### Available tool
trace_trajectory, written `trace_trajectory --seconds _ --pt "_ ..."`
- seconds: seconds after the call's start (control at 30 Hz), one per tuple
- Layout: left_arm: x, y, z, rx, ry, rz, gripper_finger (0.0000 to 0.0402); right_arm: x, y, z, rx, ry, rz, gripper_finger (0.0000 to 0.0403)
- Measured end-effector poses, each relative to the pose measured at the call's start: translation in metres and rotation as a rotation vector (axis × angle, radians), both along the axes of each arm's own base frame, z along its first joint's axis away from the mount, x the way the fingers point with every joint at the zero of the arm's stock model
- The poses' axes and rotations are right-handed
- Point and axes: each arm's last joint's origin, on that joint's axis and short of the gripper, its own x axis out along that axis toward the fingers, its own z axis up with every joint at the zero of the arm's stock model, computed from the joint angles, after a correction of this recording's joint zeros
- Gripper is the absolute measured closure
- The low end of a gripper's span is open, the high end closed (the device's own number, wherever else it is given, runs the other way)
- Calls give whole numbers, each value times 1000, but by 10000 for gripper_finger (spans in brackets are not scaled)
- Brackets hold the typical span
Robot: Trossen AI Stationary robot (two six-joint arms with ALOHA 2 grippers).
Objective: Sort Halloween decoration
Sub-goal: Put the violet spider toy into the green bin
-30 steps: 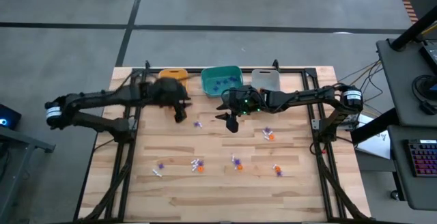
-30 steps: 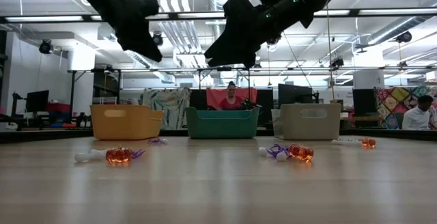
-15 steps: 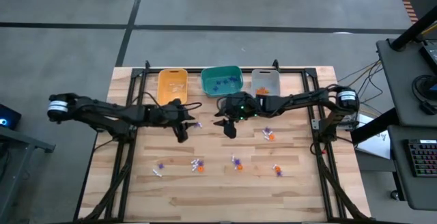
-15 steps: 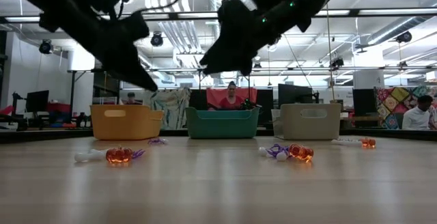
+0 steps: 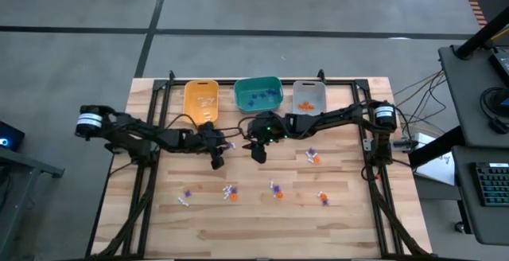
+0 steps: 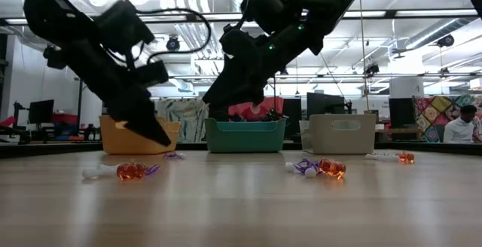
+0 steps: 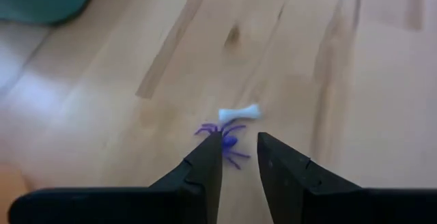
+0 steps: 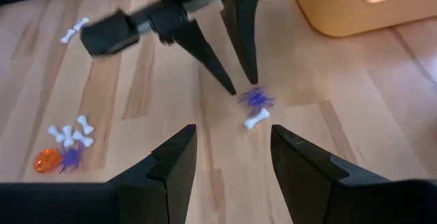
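A purple spider [image 7: 230, 141] and a white bone [image 7: 240, 112] of the Halloween decoration lie on the wooden table, in front of the yellow bin [image 5: 200, 98]. My left gripper [image 7: 237, 145] is open, slanting down, with its fingertips on either side of the spider, close above it. My right gripper [image 8: 232, 138] hovers partly open just right of that spot [image 5: 256, 154], above the table, with nothing between its fingers. More orange, purple and white trinkets [image 5: 312, 157] lie scattered toward the near edge [image 5: 231, 191].
A yellow, a teal [image 5: 258, 92] and a grey bin [image 5: 308, 95] stand in a row at the far edge, each holding trinkets. A black frame [image 5: 367, 146] borders the table's sides. The two grippers are close together. People sit in the room behind [image 6: 254, 108].
My left gripper has come down from beside the yellow bin toward the table's near edge, onto the purple spider. My right gripper has sunk a little and moved toward the table's left, nearer the same spot. The trinkets have stayed where they were.
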Motion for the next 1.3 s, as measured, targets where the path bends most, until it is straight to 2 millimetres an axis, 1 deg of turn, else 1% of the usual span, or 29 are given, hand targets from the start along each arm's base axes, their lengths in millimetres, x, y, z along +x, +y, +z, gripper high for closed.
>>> trace_trajectory --seconds 0.13,0.27,0.43,0.63,0.8,1.07,1.3 --pt "3 1 -13 31 64 31 326 3 0 -1 -1 -4 0 227" --pt "7 2 -20 47 86 44 326 4 -1 -2 3 -1 -3 227" --pt "6 1 -21 12 93 13 326 4 -1 -7 17 13 -11 227" --pt "5 -3 -18 -58 93 -57 326 8 -1 -18 31 22 -22 227" --pt "3 -4 -14 -41 95 -104 326 18 -4 -29 17 6 -99 227" --pt "2 -3 -13 5 101 -125 326 40 -9 -46 -119 -1 -10 227" --pt "-2 -4 -13 12 98 -131 326 54 -13 -54 -127 -13 -20 223"
